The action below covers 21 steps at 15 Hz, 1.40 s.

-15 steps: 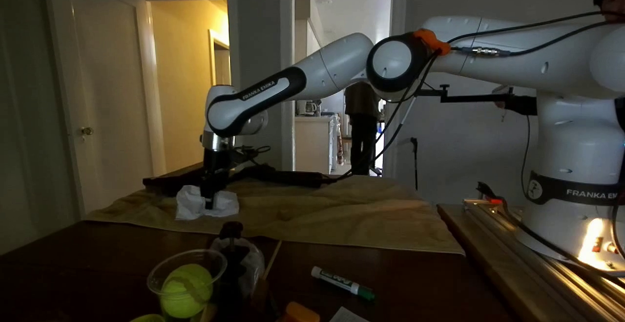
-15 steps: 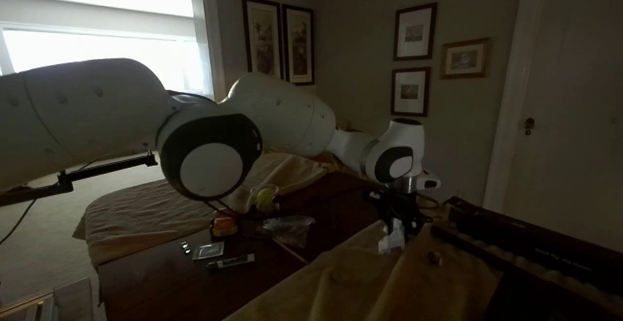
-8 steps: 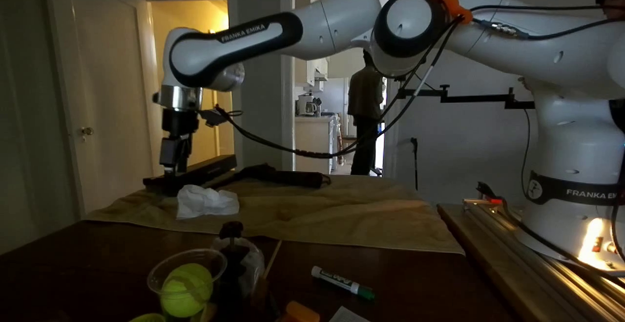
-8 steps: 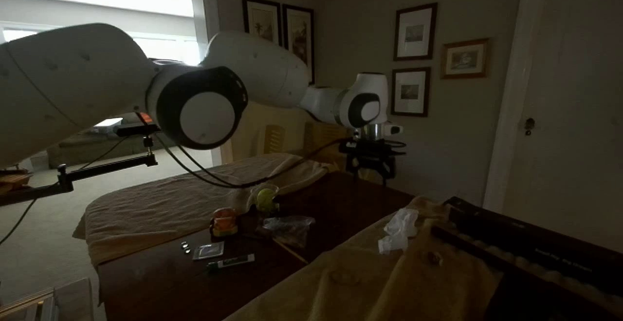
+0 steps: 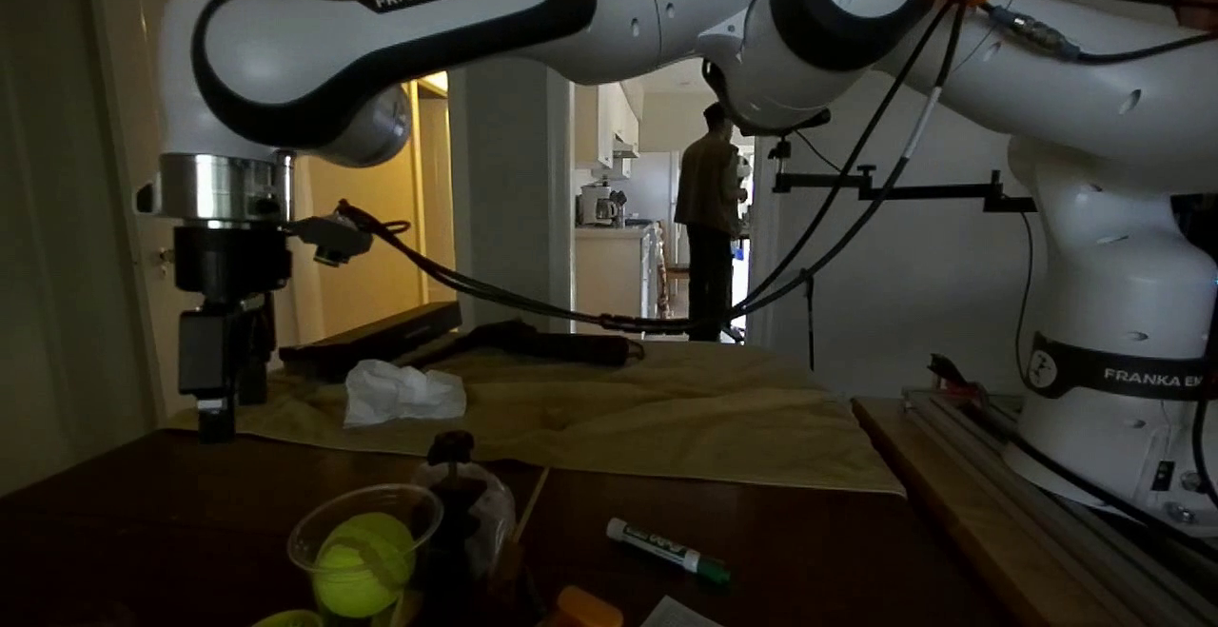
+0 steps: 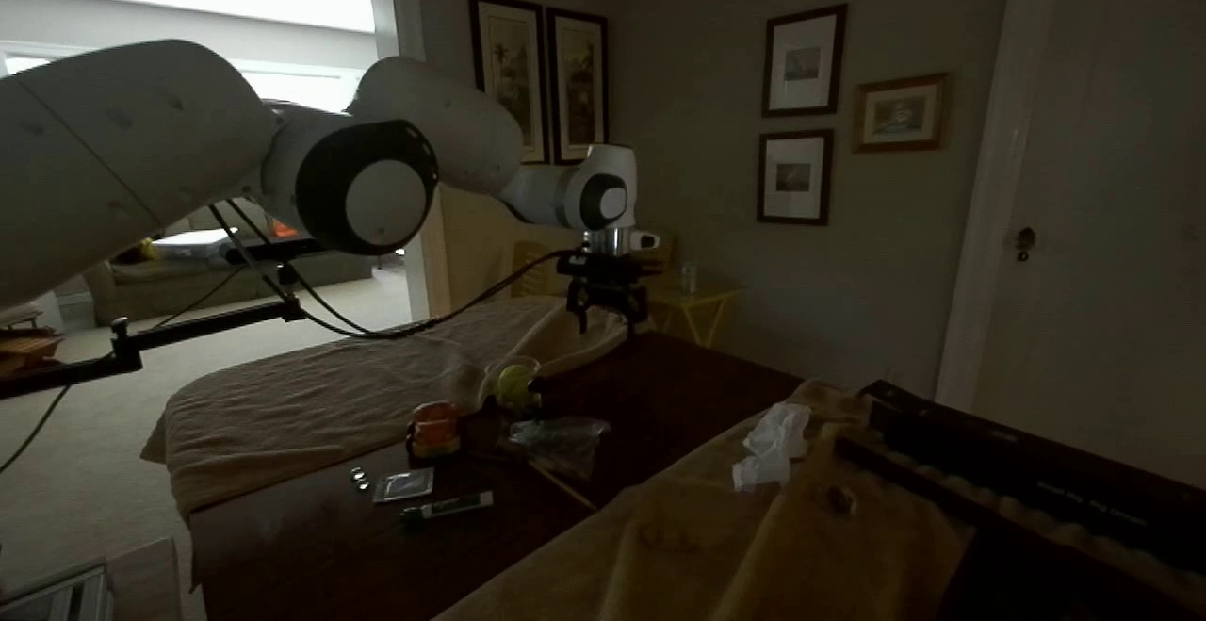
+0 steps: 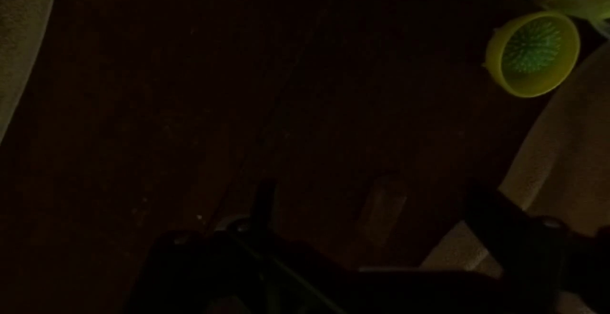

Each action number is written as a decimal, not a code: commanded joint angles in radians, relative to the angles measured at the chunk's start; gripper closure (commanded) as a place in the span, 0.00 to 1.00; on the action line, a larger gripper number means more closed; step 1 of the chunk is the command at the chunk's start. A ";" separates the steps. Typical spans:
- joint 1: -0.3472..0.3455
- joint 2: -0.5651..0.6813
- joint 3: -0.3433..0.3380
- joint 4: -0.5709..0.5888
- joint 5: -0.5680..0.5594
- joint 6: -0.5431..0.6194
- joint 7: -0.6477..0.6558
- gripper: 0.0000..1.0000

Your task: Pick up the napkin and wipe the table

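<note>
End effector (image 6: pixel 608 321) up and unloaded, napkin (image 5: pixel 404 393) apart from it

Counter (image 5: pixel 809 551): 1, dark reddish-brown wood.
Tan cloths (image 6: pixel 311 423): 2, on opposite sides of the counter, bare wood between.
Franka arm (image 5: pixel 657 18): 1, reaching across above.
Long black object (image 6: pixel 989 456): 1, by the cloth that lies nearer in an exterior view.
End effector: 1, fingers (image 7: pixel 500 228) spread wide, holding nothing, raised over the wood. Wrist view is dark but shows wood between the fingers. Delta: down at the napkin 1.0 s ago, now lifted off and well apart from it; kept shifting away over the last 0.5 s.
Napkin: 1, crumpled, white, lying on the same cloth that the black object is by. Same spot as 0.5 s ago.

Containers, 3 that I can make out:
- Clear plastic bag (image 6: pixel 562 437): 1, on the wood, contents can't be made out.
- Clear plastic cup (image 5: pixel 357 499): 1, upright, 1 tennis ball (image 5: pixel 362 565) inside.
- Yellow cup (image 7: pixel 496 64): 1, in the wrist view, green bristly thing (image 7: pixel 531 47) inside, cloth edge just beside it.

Also on the wood:
- Orange-and-yellow item (image 6: pixel 433 431): 1, can't tell what.
- Wooden stick (image 6: pixel 562 486): 1, next to the bag.
- Dry-erase marker (image 5: pixel 666 551): 1, green-capped.
- Flat packet (image 6: pixel 403 485): 1, near the marker.
- Shiny pieces (image 6: pixel 359 480): a few, too tiny to count, just beside the packet.
</note>
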 commanded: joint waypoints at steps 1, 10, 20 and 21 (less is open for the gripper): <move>0.072 -0.014 -0.048 -0.051 -0.069 0.055 0.055 0.00; 0.133 -0.055 -0.108 -0.090 -0.090 0.162 0.117 0.00; 0.115 -0.149 -0.007 -0.049 -0.052 -0.010 -0.021 0.00; 0.115 -0.155 -0.006 -0.050 -0.052 -0.016 -0.023 0.00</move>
